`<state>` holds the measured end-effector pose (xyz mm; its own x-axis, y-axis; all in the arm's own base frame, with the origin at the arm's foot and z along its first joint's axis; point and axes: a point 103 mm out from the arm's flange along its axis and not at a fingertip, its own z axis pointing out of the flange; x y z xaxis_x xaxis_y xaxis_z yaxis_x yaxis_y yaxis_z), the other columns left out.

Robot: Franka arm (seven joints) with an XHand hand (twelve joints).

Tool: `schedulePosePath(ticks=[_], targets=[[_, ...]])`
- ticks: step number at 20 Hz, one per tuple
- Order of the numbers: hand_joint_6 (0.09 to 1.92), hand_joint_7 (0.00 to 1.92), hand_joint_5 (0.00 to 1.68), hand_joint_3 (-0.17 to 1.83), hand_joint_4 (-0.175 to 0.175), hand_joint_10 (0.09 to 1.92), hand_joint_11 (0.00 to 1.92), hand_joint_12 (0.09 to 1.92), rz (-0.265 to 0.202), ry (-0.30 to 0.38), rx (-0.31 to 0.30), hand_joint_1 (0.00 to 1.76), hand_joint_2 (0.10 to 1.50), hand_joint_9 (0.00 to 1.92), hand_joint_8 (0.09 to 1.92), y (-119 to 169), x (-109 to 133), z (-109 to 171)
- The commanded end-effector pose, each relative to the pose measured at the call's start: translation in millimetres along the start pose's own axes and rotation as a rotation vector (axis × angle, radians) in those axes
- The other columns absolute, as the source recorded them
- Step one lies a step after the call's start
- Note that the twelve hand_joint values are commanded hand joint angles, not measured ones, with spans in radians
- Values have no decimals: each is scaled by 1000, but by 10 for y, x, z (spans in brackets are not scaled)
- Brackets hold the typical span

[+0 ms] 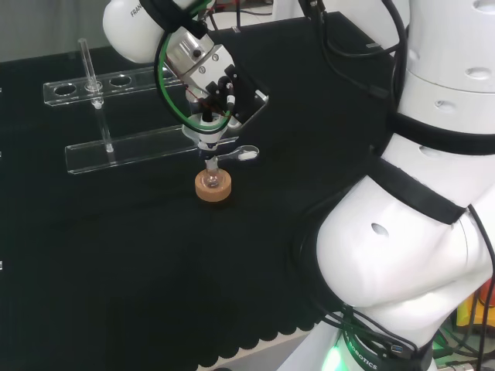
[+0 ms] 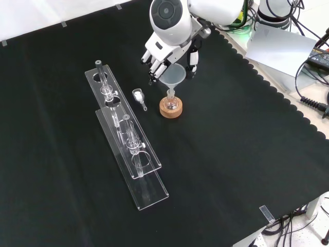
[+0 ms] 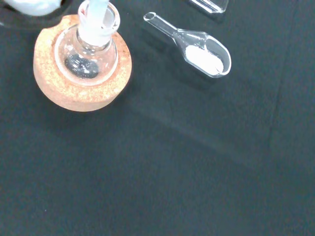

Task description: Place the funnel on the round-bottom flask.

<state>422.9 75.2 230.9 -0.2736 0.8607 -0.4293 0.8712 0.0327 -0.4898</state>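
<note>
Front view showed you the moment best: the hand (image 2: 163,55) hung just above the cork ring (image 2: 170,108), its fingers curled round the rim of the funnel (image 2: 172,76), and the funnel's stem pointed down into the neck of the round-bottom flask (image 2: 170,100) that sat in that ring. Whether the stem had already seated in the neck could not be told; in the wrist view a pale tube stood in the flask's mouth, so it looked at least partly in. To finish well, you would have wanted to keep the stem upright over the ring, lower until the cone rested on the neck, and only then straighten the fingers, drawing the hand straight up so as not to tip the flask out of its stand. A small glass scoop (image 2: 139,96) holding white powder lay on the cloth (image 2: 231,170) near the ring, on its left in the front view, and was best left untouched. The funnel was clear, a wide cone on a narrow stem; the flask was clear too, small and round-bellied.
</note>
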Motion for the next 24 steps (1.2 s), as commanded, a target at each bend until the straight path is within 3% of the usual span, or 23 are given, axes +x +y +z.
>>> schedulePosePath(ticks=[1,9,13,19,24], targets=[[245,544,474,480,-47,607,473,1296,-3,4,11,724,705,951,777,19,-1,60],[219,506,409,482,-51,602,472,1295,-2,1,12,714,705,922,772,14,24,48],[87,379,260,486,-53,644,454,1309,-10,15,14,684,695,804,797,24,18,93],[87,191,140,452,-49,655,421,1326,-20,11,60,626,656,698,754,25,-6,124],[87,99,88,398,-45,669,389,1348,-21,18,46,561,628,644,726,-16,-38,117]])
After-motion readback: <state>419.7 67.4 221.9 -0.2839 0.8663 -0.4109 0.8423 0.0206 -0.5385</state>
